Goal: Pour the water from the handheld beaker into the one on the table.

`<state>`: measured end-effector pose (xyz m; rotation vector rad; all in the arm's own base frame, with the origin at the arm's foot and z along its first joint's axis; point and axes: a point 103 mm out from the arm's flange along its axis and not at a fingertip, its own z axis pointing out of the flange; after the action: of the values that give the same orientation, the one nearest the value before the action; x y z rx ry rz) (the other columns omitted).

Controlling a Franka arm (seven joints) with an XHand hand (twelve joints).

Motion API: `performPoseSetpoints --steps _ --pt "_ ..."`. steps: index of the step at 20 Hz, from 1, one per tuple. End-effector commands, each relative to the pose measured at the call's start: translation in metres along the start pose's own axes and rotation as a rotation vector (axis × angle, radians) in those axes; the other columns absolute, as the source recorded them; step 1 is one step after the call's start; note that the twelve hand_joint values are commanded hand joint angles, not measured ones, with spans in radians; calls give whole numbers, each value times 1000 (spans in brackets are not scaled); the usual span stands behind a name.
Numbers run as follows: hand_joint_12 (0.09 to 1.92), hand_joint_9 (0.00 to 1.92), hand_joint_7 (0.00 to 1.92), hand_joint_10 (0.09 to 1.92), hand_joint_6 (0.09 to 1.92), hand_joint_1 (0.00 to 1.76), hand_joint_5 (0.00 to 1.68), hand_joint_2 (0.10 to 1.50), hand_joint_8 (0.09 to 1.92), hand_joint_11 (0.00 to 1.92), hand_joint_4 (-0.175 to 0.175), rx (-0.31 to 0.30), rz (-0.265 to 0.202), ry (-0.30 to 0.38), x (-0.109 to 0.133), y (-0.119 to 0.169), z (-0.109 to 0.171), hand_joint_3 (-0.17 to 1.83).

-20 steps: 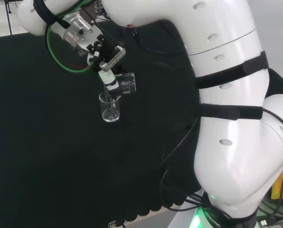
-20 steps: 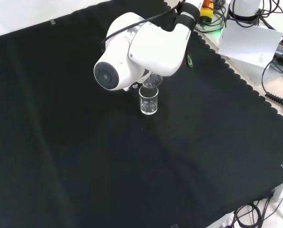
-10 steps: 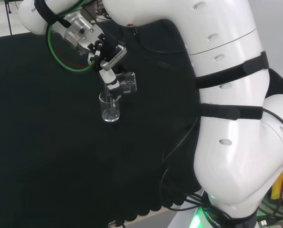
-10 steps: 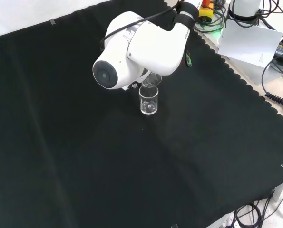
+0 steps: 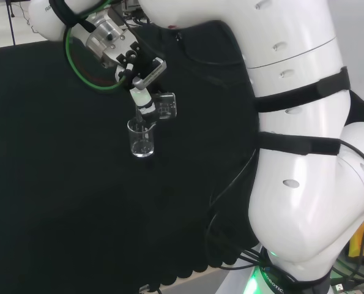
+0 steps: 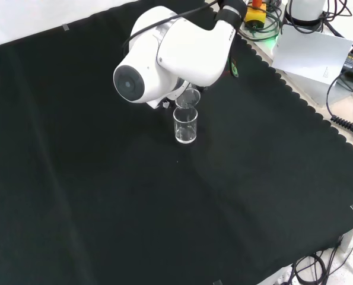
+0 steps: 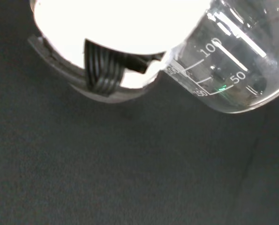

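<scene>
Obstructions: in the front view a large white arm link with a round grey cap stands before the hand, so the grasp cannot be checked from that side. Both vessels are clear glass against the black cloth, and their outlines are faint. Whether liquid is passing between them cannot be made out. The level of water in either vessel cannot be confirmed in any view.

Hand: in the head view the hand reaches down from the upper left, fingers curled round the handheld beaker, which it grasps. The beaker is tipped well over on its side, its mouth toward the table beaker and directly above that beaker's rim. Contact between the 2 rims cannot be determined. In the front view the tilted beaker sits just above the upright one, which stands on the cloth below the arm link.

Wrist view: the handheld beaker appears close and large beside a blurred white part of the hand with a dark ribbed strip; cloth lies beneath.

Markings: the wrist view shows white graduation lines and scale figures on the held beaker's wall. No other legible labelling is observed on the ware.
</scene>
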<state>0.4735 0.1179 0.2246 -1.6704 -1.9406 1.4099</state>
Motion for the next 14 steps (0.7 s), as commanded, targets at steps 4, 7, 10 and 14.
performPoseSetpoints --steps 4,7,10,14 --pt "896 1506 1159 909 1030 1295 1101 619 1015 1101 -175 -99 -93 120 -16 -2 2 859" --pt "895 1504 1159 908 1029 1295 1101 619 1015 1101 -175 -157 -144 197 -31 2 8 859" --pt "896 1502 1159 907 1029 1295 1101 619 1015 1101 -175 -260 -190 273 -49 7 15 859" --pt "895 1498 1159 905 1028 1295 1101 620 1013 1102 -175 -338 -218 336 -64 13 20 856"
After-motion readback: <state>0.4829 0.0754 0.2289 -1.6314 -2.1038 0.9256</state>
